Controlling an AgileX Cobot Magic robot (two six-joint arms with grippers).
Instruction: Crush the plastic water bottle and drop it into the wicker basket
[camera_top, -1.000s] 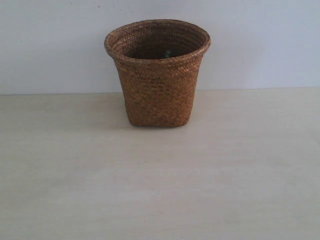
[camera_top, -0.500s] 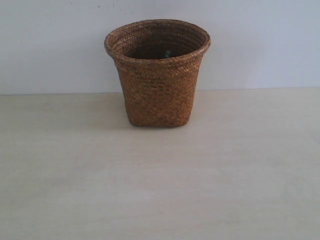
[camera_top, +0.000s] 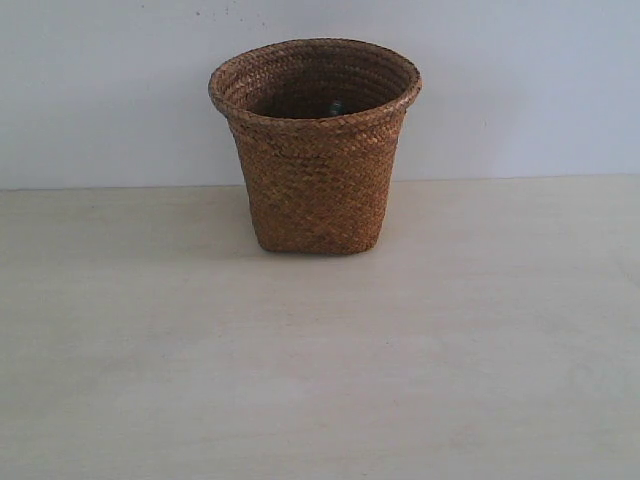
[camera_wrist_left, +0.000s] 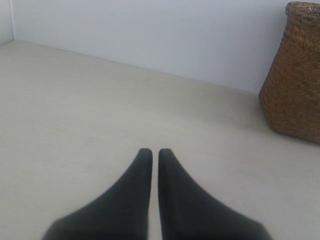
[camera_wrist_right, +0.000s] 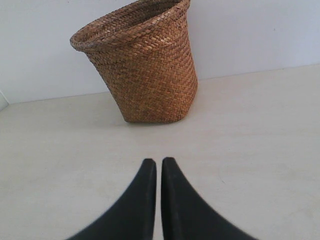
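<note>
The brown wicker basket stands upright at the back of the pale table, near the wall. Just inside its rim a small greenish glint shows; it may be part of the plastic water bottle, but I cannot tell. No bottle lies on the table. Neither arm appears in the exterior view. My left gripper is shut and empty, well above the table, with the basket off to one side. My right gripper is also shut and empty, pointing at the basket from a short distance.
A plain white wall runs behind the table. In the left wrist view a corner of the wall shows at the far side of the table.
</note>
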